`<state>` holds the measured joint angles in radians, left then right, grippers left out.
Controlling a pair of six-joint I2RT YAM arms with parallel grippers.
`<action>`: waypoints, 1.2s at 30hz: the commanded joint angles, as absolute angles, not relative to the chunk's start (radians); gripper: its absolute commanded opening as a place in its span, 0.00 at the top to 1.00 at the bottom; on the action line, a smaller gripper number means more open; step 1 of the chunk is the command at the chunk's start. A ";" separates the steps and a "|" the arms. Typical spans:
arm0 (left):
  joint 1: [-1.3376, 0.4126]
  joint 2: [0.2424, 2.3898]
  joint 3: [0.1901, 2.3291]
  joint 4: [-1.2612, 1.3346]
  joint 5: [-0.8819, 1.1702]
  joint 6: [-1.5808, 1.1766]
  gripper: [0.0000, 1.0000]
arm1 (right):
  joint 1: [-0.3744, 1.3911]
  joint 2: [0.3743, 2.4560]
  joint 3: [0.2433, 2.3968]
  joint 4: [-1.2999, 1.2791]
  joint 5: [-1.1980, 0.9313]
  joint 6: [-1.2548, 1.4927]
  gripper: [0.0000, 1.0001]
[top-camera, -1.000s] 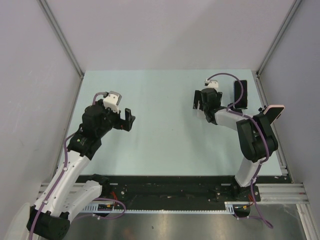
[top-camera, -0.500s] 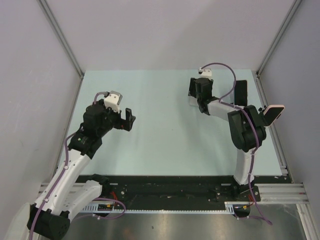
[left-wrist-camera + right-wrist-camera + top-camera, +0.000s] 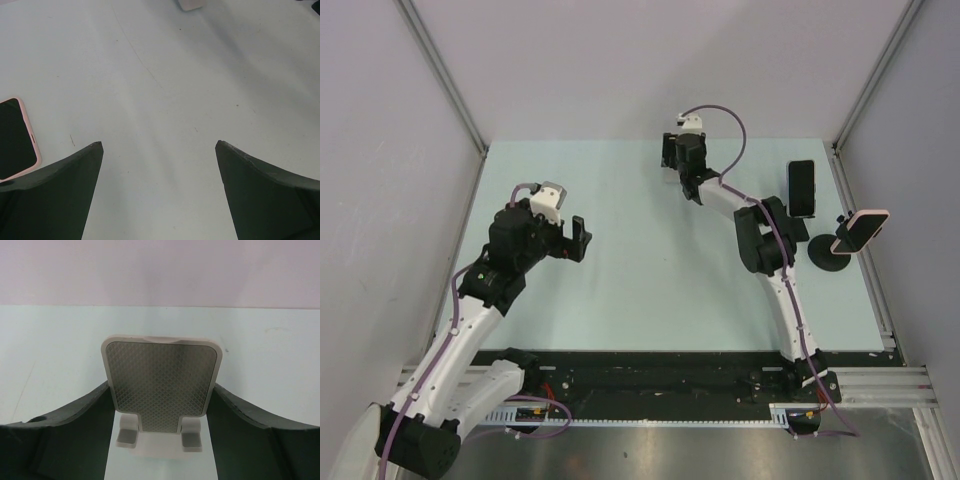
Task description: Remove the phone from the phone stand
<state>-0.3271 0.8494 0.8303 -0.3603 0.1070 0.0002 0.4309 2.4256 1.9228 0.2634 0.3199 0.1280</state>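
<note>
Phone in pink case [image 3: 861,230] sits tilted on the black round-foot stand [image 3: 829,252] at the right table [image 3: 620,300] edge; judged not yet removed. Black phone [image 3: 801,187] lies flat just beyond it. Right pincer [image 3: 160,385] grips an empty white stand [image 3: 162,365] at far centre, having swung there from near the phones. Left pincer [image 3: 159,145] is spread wide and unmoved.

No text, label, brand, number or sign is showing legibly anywhere in these views.
</note>
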 commanded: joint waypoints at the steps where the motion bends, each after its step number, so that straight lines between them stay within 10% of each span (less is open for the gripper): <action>1: -0.331 0.848 0.827 -0.331 0.101 0.015 0.00 | 0.442 2.509 2.084 0.206 0.327 0.115 0.66; 13: -0.331 0.845 0.827 -0.330 0.098 0.017 0.00 | 0.443 2.470 2.119 0.118 0.299 0.104 0.02; 36: -0.331 0.799 0.831 -0.331 0.126 0.005 0.00 | 0.160 1.596 1.493 -0.181 0.144 0.018 0.00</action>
